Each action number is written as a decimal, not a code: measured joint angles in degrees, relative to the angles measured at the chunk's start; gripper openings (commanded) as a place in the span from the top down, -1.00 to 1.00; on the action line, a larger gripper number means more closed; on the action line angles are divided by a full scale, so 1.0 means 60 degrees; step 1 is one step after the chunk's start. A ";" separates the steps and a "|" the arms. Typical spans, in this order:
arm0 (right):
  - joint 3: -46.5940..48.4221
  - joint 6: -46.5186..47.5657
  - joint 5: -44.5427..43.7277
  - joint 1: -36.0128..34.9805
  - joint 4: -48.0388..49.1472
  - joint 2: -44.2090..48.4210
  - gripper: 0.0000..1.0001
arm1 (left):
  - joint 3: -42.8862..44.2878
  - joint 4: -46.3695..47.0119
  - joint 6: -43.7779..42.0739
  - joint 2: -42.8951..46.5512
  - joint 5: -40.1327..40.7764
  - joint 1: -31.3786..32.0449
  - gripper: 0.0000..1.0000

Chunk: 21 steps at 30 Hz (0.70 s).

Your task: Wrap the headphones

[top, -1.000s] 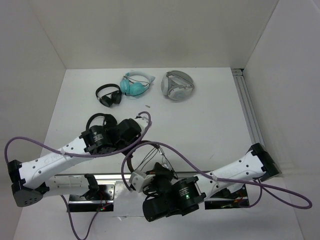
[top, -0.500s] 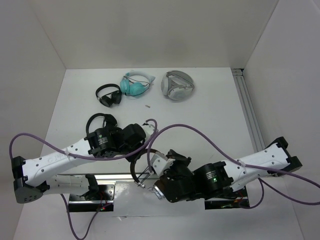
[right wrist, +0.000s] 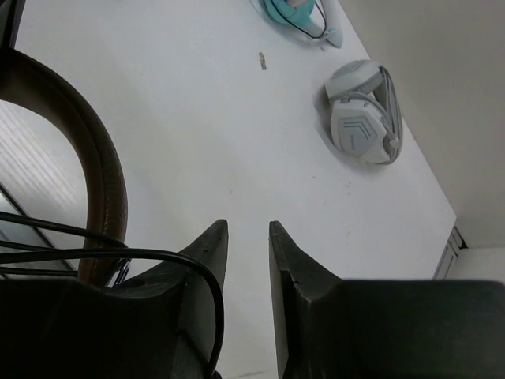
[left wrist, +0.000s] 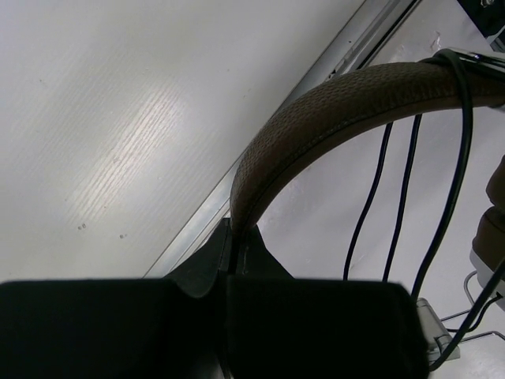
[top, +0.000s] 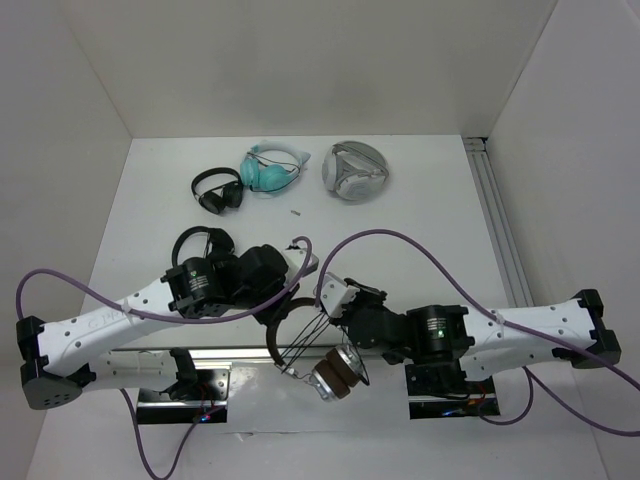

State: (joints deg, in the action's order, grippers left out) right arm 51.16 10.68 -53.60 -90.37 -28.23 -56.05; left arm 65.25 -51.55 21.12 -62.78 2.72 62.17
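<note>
Your L gripper point(left wrist: 235, 246) is clamped on the headphones point(left wrist: 339, 99) band, prob to steady em for wrapping; R gripper point(right wrist: 248, 237) is parted, holding nothing.

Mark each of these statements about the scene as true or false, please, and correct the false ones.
1. The left gripper clamps the headband of the brown headphones. True.
2. The right gripper holds the cable. False: its jaws stand apart with nothing between them, and the cable passes beside them.
3. The teal headphones lie left of the silver-grey headphones in the top view. True.
4. Three black headphones are in view. False: only two black headphones show, one beside the teal pair, one nearer.
</note>
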 measured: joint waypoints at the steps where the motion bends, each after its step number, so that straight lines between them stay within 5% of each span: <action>1: -0.0029 0.0044 0.0164 0.0124 0.0124 -0.0007 0.29 | 0.0000 0.0015 0.0004 0.0000 0.0018 0.0004 1.00; 13: -0.0095 -0.0102 0.2306 0.2149 0.0528 -0.0430 0.01 | 0.1253 -0.0856 0.0058 -0.0117 0.1137 0.0000 1.00; 21: 0.0084 -0.0342 0.3931 0.3279 0.0703 -0.0401 -0.52 | 0.1861 -0.1475 0.0299 -0.0328 0.1749 0.0004 1.00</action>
State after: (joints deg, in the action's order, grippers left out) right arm 51.66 8.62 -30.02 -70.70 -24.01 -58.46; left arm 76.42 -60.40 22.92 -64.75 13.21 62.19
